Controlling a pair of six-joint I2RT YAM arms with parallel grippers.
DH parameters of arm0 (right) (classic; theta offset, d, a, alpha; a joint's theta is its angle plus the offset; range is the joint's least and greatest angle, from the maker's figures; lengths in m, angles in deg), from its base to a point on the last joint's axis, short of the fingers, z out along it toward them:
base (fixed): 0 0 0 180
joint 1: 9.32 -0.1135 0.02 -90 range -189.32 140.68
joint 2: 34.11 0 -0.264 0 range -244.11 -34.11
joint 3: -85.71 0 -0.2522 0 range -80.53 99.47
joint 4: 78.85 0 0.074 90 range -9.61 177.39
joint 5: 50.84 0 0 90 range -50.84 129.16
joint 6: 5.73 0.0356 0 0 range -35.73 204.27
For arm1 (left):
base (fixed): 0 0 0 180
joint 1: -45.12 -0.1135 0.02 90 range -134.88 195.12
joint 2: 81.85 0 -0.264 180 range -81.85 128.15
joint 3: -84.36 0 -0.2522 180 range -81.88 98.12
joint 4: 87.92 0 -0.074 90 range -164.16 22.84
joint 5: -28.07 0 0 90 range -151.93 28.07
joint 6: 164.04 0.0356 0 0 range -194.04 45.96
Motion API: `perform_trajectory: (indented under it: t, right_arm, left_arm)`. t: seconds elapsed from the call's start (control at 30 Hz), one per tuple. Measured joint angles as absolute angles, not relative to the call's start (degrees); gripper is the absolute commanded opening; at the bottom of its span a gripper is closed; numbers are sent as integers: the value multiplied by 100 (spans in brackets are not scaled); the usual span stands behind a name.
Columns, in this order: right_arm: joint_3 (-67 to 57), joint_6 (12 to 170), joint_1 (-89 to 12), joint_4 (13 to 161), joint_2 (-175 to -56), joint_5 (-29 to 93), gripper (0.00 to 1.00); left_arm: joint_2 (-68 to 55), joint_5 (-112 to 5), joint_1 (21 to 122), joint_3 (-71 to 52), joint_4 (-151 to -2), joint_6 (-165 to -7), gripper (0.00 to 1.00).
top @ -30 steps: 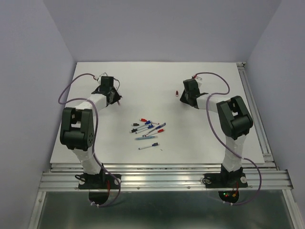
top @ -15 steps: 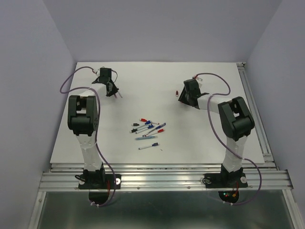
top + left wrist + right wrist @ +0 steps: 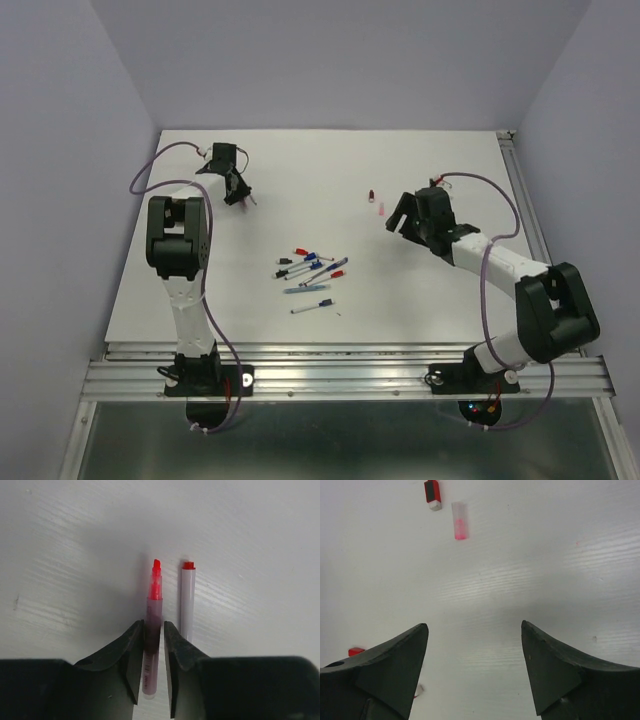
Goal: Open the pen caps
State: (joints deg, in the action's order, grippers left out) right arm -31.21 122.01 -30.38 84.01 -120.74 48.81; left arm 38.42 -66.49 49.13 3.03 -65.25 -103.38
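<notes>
We see the left gripper [image 3: 153, 647] with jaws narrow around a red-tipped pen [image 3: 154, 602], grip not clear to us, and the right gripper [image 3: 475, 662] wide open, empty, near a pink cap [image 3: 459, 522].

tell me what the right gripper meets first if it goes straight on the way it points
Probably the translucent pink cap, lying just left of centre ahead of the right gripper; height is unclear, so it might pass over it.

Top camera, high behind the arm bases [image 3: 210, 378], looks down over the whole table [image 3: 450, 290]. Wrist cameras face it at close range; right wrist and top views share a red cap [image 3: 432, 492].
</notes>
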Motion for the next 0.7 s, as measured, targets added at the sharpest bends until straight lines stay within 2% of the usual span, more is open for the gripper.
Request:
perform_trajectory:
  t: [0.03, 0.07, 0.1, 0.23, 0.33, 0.4, 0.43, 0.5, 0.6, 0.7]
  right_arm:
    - [-3284, 12203, -3038, 8364, -11803, 4879, 87]
    - [-3396, 12203, -3038, 8342, -11599, 4879, 91]
    - [-3562, 12205, -3038, 8276, -11271, 4870, 99]
    - [-3949, 12247, -3038, 8130, -10445, 4820, 100]
    - [-4196, 12288, -3038, 8036, -9838, 4744, 100]
    - [-4316, 12321, -3040, 7975, -9551, 4722, 100]
    - [-4371, 12332, -3040, 7946, -9438, 4722, 100]
    - [-4443, 12361, -3040, 7876, -9296, 4722, 100]
    - [-4624, 12409, -3040, 7791, -9084, 4715, 100]
    - [-4804, 12450, -3040, 7680, -8985, 4674, 100]
  left_arm:
    - [3842, -6638, 4913, 303, -6527, -10353, 45]
    - [3842, -6618, 4913, 303, -6529, -10347, 48]
    - [3840, -6601, 4913, 303, -6553, -10379, 51]
    - [3798, -6553, 4913, 296, -6505, -10423, 54]
    - [3573, -6526, 4913, 38, -6453, -10497, 74]
    - [3247, -6511, 4913, -279, -6328, -10535, 82]
    - [3015, -6507, 4920, -486, -6339, -10561, 90]
    - [2517, -6502, 4961, -902, -6309, -10574, 98]
    - [1477, -6566, 5156, -1625, -6422, -10600, 99]
    - [78, -6592, 5952, -2580, -6623, -10659, 99]
